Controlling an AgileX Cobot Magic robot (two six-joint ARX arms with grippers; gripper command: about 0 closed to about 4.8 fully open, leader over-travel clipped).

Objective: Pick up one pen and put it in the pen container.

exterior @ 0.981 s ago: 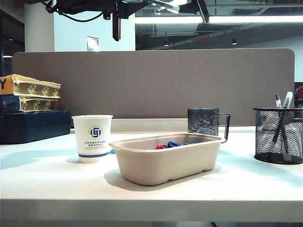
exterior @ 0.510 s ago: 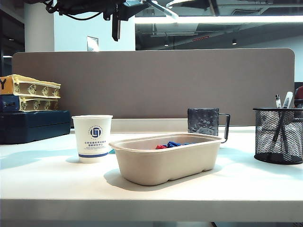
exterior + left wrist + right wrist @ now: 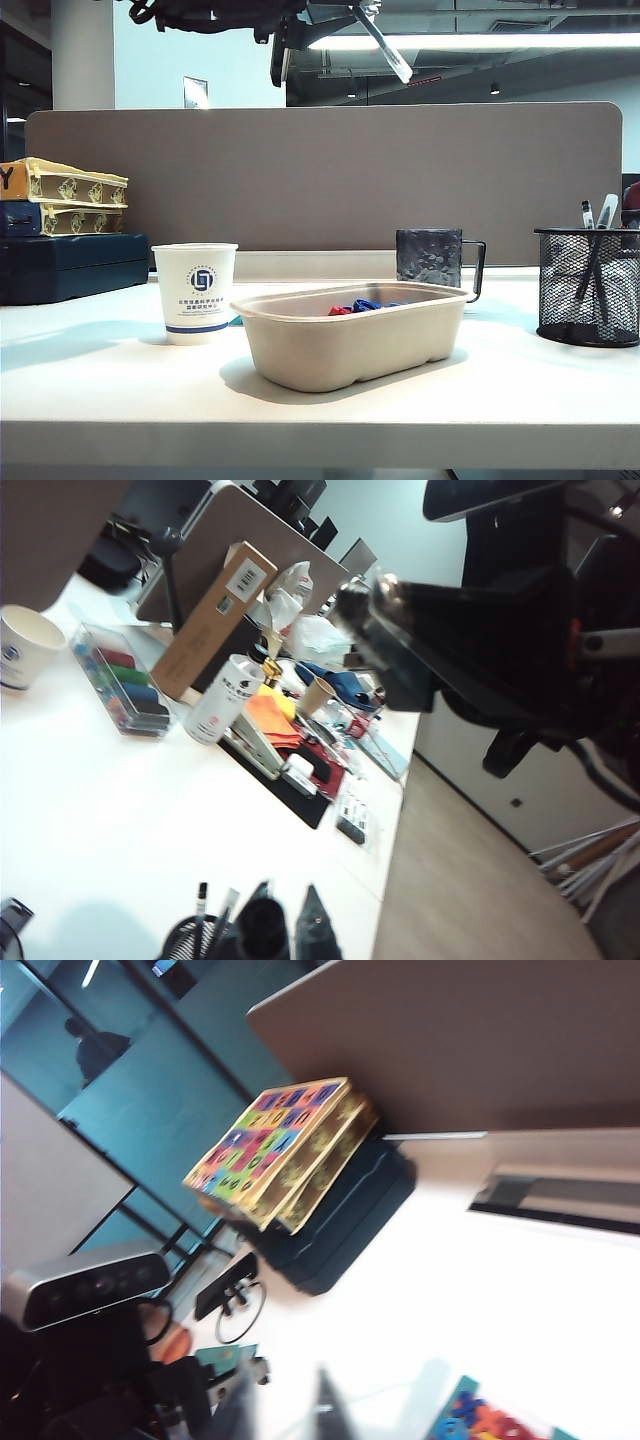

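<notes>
Top of exterior view: left gripper (image 3: 290, 930) raised high above the table (image 3: 320, 410), fingers (image 3: 262, 932) closed on a pale pen (image 3: 385, 45) – tilted, tip pointing down toward the right. Far right of table: pen container (image 3: 588, 290), upright, already holding several pens, well apart from the beige tray (image 3: 350, 345) at centre. Right gripper (image 3: 300, 1410) – only blurred at the edge of its wrist view above the tabletop; finger state impossible to tell.

bright overhead strip light (image 3: 480, 41) glares across the ceiling in the exterior view; the surface (image 3: 320, 400) is washed pale, with soft shadows beneath the tray (image 3: 350, 335) and paper cup (image 3: 195, 292). both wrist views are overexposed and tilted, and the right gripper (image 3: 290, 1410) is smeared by blur.
</notes>
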